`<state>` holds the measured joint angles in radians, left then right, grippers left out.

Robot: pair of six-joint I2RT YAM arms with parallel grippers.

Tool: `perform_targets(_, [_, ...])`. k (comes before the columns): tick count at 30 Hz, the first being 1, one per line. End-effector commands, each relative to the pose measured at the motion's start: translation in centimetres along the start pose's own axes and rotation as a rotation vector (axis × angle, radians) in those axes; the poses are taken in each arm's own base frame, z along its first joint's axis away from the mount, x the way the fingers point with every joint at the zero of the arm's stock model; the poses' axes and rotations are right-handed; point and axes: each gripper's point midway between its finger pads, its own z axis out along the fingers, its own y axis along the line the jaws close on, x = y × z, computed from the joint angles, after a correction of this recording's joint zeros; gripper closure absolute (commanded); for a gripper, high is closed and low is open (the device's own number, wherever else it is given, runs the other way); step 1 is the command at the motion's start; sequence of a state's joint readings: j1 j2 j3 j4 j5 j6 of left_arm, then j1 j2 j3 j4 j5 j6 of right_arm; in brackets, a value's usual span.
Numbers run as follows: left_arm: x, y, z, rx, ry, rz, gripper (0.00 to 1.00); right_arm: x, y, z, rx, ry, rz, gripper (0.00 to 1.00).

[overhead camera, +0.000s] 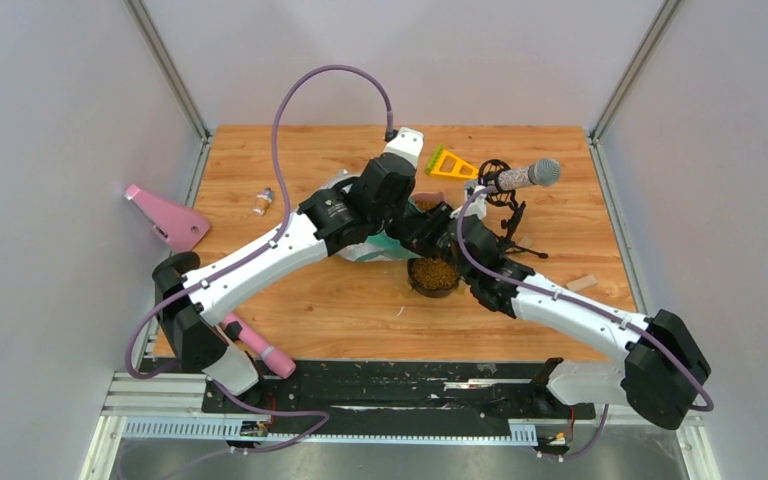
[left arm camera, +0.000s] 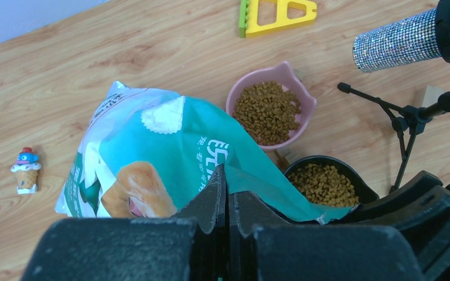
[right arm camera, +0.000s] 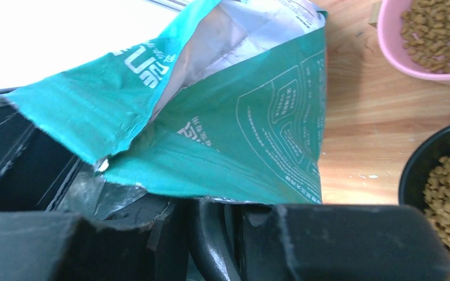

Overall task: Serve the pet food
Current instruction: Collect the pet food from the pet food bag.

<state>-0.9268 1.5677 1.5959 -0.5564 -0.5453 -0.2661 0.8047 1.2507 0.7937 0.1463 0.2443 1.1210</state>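
Left pincer [left arm camera: 227, 196] was clamped shut on the torn rim of the bag [left arm camera: 170, 146]; the right pincer [right arm camera: 214, 218] was holding the bag too. Pet food [left arm camera: 268, 111] was seen in the pink bowl [left arm camera: 312, 108] and black bowl [left arm camera: 328, 159]. If the rim were released, pet food could be spilled onto the table [left arm camera: 123, 58].

Teal bag [left arm camera: 170, 140], white Chinese lettering across its front, too creased to read
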Motion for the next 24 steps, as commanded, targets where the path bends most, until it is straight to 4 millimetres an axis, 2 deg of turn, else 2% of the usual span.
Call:
perform_targets(1, [-6.4,1.6,-2.3,-0.038,-0.197,-0.151,1.00,-3.7,3.6,-1.1,-0.195,-0.145,0.107,1.00])
perform_targets(5, [-6.5,1.9,-2.3,-0.052,-0.199,-0.147,1.00,-4.5,3.5,-2.3,-0.207,-0.181,0.127,1.00])
perform_targets(12, [-7.0,2.4,-2.4,-0.079,-0.213,-0.138,1.00,-6.0,3.9,-5.8,-0.239,-0.222,0.111,1.00])
perform_targets(20, [-7.5,2.8,-2.5,-0.104,-0.226,-0.134,1.00,-7.7,3.1,-10.2,-0.265,-0.286,0.108,1.00])
perform_targets(24, [-7.7,3.0,-2.6,-0.109,-0.231,-0.138,1.00,-8.2,2.5,-11.7,-0.262,-0.307,0.115,1.00])
